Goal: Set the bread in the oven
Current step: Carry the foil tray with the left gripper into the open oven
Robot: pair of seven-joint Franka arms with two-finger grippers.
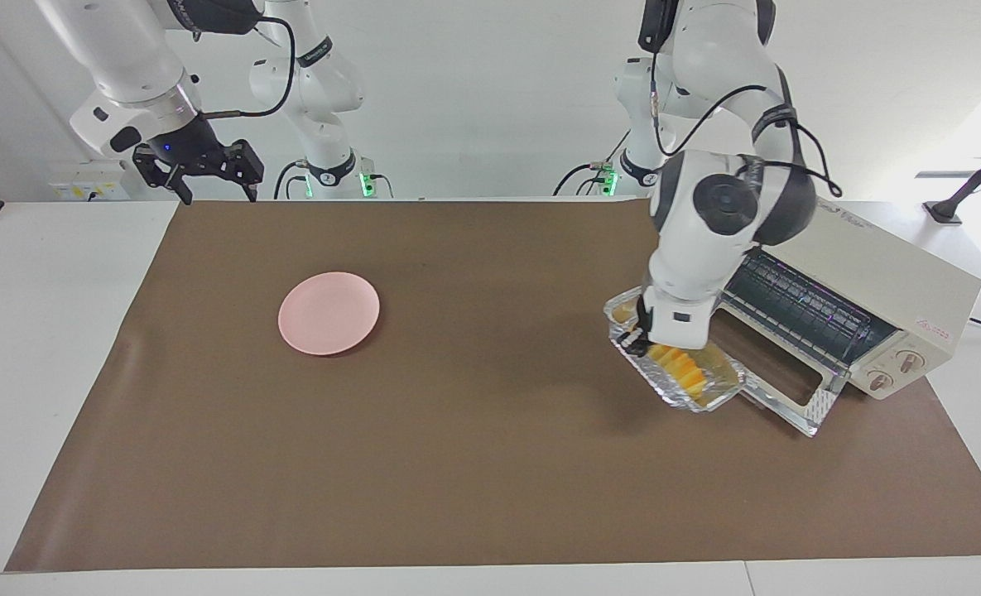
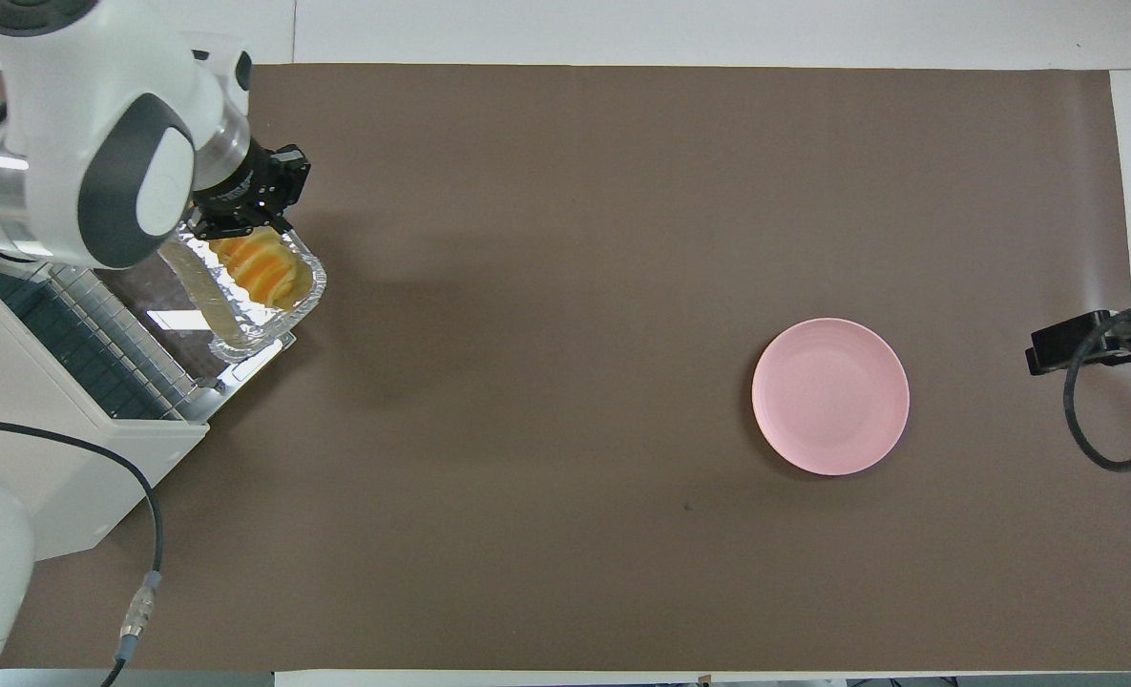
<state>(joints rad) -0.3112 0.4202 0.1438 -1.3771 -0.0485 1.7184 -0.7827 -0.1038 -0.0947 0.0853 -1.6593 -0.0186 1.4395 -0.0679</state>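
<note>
Facing view: the left end effector [image 1: 641, 338] grips the crinkled silver foil tray [image 1: 709, 399] by its rim, so the yellow-orange ridged bread [image 1: 679, 367] rides inside, over the cream-white toaster oven [image 1: 887, 285]'s lowered glass door [image 1: 788, 399].

Overhead view: the tray [image 2: 217, 310] lines up with the rack; the right end effector [image 2: 1061, 345] waits near the tabletop [image 2: 565, 525] edge, fingers unreadable.

The white worktop [image 1: 43, 372] carries a brown mat [image 1: 457, 463] over most of its surface. On the mat rest a round pink plate [image 1: 329, 313] toward the right arm's end and the cream oven [image 1: 871, 281], door [image 1: 776, 377] dropped open, toward the left arm's end.
</note>
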